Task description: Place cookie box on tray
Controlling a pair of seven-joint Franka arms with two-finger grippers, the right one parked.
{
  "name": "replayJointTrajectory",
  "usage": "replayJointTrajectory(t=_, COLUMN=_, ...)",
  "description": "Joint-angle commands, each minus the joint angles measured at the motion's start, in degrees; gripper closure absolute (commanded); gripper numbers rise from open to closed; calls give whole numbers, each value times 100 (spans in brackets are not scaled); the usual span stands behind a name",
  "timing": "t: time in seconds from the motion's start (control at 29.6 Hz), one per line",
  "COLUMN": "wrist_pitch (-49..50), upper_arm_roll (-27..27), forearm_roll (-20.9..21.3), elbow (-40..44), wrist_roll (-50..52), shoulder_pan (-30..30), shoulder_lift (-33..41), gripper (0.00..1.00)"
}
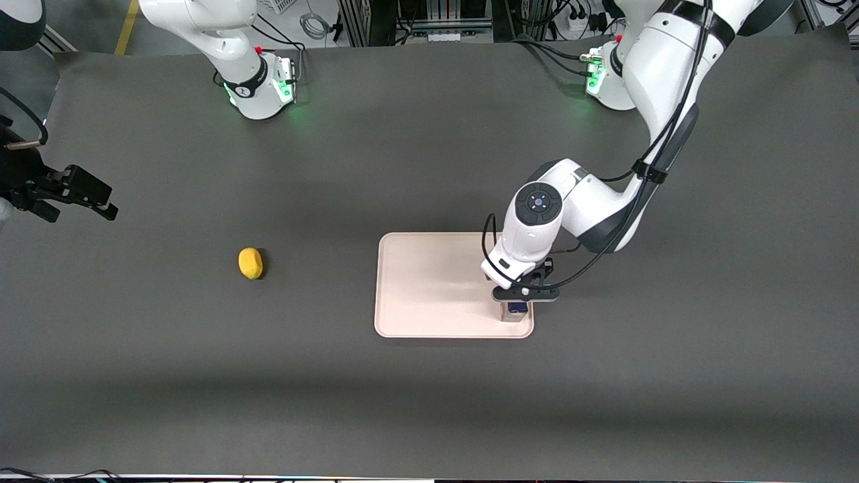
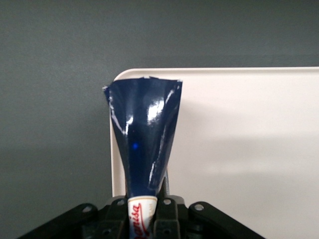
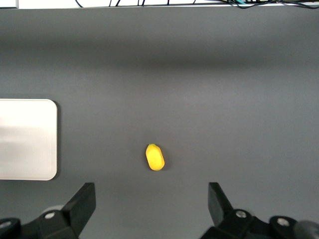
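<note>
Placement was under way: gripper, clamped on cookie box at lower right of tray, next needed release.

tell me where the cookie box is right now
The cookie box is clamped in the left gripper, on the tray's corner nearest the front camera at the working arm's end.

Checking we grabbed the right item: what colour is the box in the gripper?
Dark navy blue box, glossy, held by the gripper on the tray; clearest in the left wrist view.
</note>
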State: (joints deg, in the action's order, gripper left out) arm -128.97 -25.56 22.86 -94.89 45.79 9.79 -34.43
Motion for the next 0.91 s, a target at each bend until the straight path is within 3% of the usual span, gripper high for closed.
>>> replayJointTrajectory(t=0.0, wrist_pitch=898, upper_arm_roll=-125, forearm_roll=-97, elbow=453, wrist_roll=-499, shoulder_pan=-118, shoulder_lift=340, gripper=0)
replayJointTrajectory(t=0.24, wrist_pitch=1997, upper_arm_roll=-64, forearm_roll=-1011, elbow=850, wrist_roll=-1940, shoulder_pan=-399, shoulder_lift=1139, gripper=0)
replayJointTrajectory(t=0.57, wrist_pitch=3834, upper_arm_roll=94, forearm_roll=-1144, elbow=1429, wrist_roll=-3979, shoulder_pan=-1058, shoulder_lift=1939, gripper=0)
replayJointTrajectory(t=0.68, wrist_pitch=3984, upper_arm_roll=427, forearm_roll=-1292, elbow=1421, wrist_roll=-4525, shoulder_pan=-1146, shoulder_lift=2211, gripper=0)
replayJointTrajectory(t=0.78, wrist_pitch=4028, upper_arm_roll=998, forearm_roll=-1723, elbow=1377, wrist_roll=-4746, shoulder_pan=-1120, shoulder_lift=2510, gripper=0)
replayJointTrajectory(t=0.88, wrist_pitch=4046, upper_arm_roll=1246, forearm_roll=-1812, elbow=1228, wrist_roll=-4763, shoulder_pan=-1129, shoulder_lift=2713, gripper=0)
